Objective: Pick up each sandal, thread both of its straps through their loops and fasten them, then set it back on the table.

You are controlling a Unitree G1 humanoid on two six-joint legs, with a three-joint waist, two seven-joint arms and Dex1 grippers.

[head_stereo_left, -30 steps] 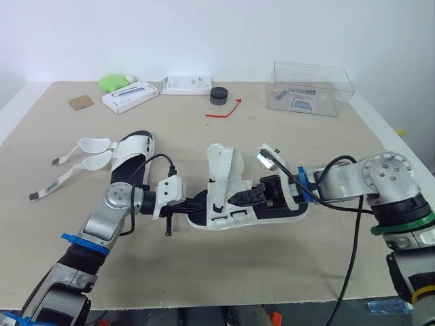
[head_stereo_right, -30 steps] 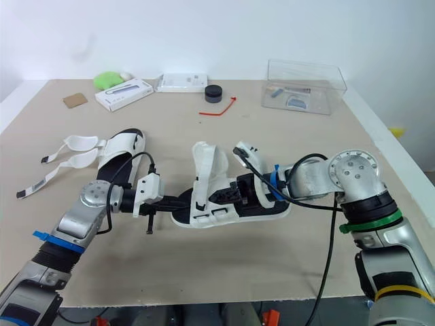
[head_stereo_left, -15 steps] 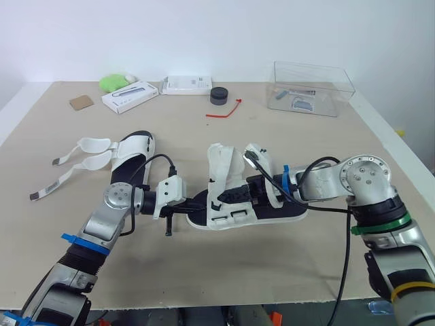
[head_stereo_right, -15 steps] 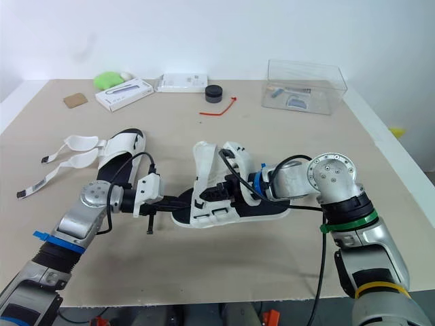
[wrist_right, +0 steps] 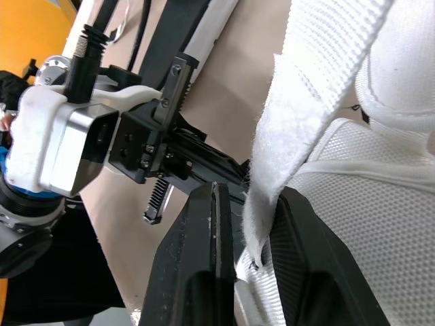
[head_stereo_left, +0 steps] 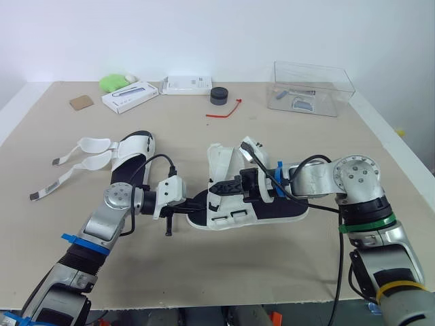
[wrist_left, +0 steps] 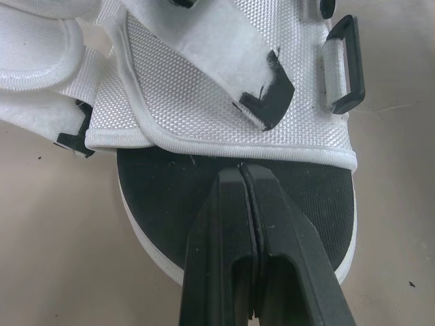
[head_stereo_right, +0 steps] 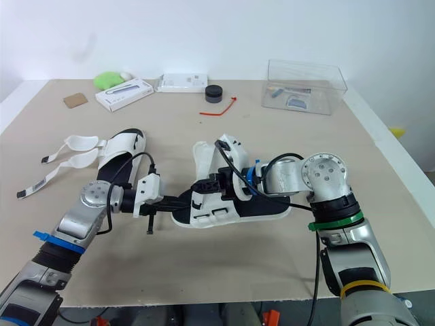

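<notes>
Stereo pair above table [head_stereo_left: 204,272]; wrist cameras close, apparently on one sandal [wrist_left: 204,88].

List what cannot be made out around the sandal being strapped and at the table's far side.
Clear box contents: too small, eye views.
Whether the strap has entered a loop on the sandal: right gripper blocks that spot, eye views.
Strap's far end: cut off by the right wrist picture's edge.
Sandal's sole under the left gripper: covered by its shut fingers, left wrist view.
</notes>
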